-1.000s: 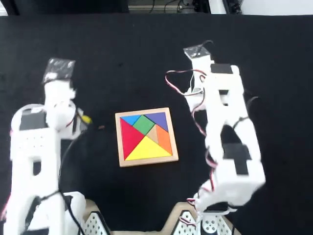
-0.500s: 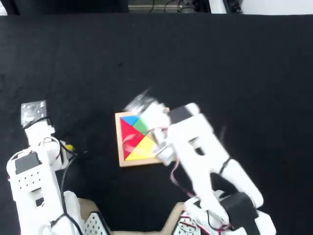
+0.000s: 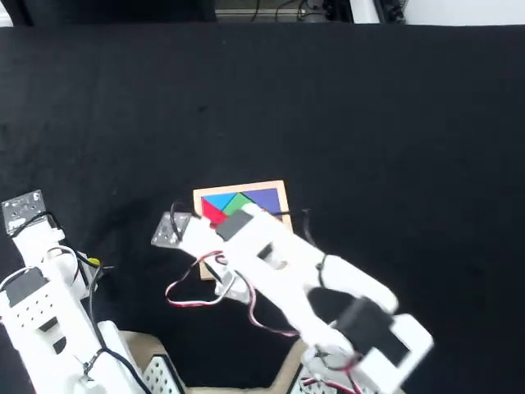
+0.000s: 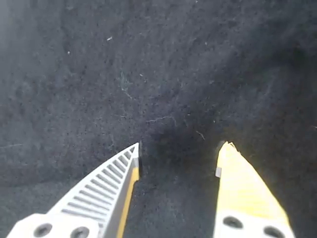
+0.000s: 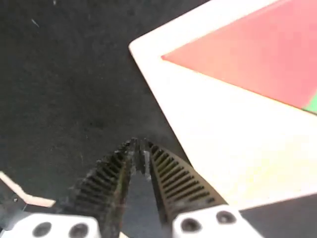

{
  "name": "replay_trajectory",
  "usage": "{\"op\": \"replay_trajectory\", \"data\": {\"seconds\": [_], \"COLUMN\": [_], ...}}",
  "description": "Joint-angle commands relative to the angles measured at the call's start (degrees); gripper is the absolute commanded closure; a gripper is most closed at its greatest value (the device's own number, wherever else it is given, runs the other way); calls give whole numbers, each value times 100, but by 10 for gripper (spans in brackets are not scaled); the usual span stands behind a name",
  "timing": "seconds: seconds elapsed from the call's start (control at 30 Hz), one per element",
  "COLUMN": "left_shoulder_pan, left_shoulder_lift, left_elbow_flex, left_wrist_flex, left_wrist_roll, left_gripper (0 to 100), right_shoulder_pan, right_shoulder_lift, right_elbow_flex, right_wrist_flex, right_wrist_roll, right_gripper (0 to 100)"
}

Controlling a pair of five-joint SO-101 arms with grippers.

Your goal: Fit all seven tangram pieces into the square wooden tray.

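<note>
The square wooden tray [image 3: 283,188] lies mid-table with coloured pieces in it: light blue [image 3: 217,200], green [image 3: 241,203], purple-blue [image 3: 265,197] and red [image 3: 211,214] ones show. My right arm lies across the tray and hides its front half. The right gripper [image 3: 168,231] is just in front of the tray, low over the cloth. In the right wrist view that gripper [image 5: 141,147] is shut on nothing, beside the tray's pale rim [image 5: 198,124] and the red piece [image 5: 257,54]. My left gripper [image 3: 22,210] is at the far left, and the left wrist view shows it [image 4: 181,148] open over bare black cloth.
Black cloth covers the whole table. Red and white wires [image 3: 193,294] loop from the right arm in front of the tray. Both arm bases stand on a wooden board [image 3: 152,353] at the front edge.
The right arm has swung from the back right, across the tray, to its front side. The left arm has drawn back toward the front left corner.
</note>
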Motion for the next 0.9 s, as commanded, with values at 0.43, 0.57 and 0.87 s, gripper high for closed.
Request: {"op": "replay_trajectory", "data": {"seconds": [0.43,0.57,0.87], "left_shoulder_pan": [-48,-48,-48], "left_shoulder_lift": [-26,-26,-26], "left_elbow_flex": [13,22,22], "left_wrist_flex": [-97,-97,-97], "left_wrist_roll": [-88,-88,-97], "left_gripper": [745,745,745], "right_shoulder_pan": [-97,62,-633], "right_shoulder_lift": [497,505,497], "right_elbow_flex": [-831,-980,-919], "right_wrist_flex": [70,97,589], "right_wrist_roll": [299,334,158], "right_gripper": [988,988,988]}}
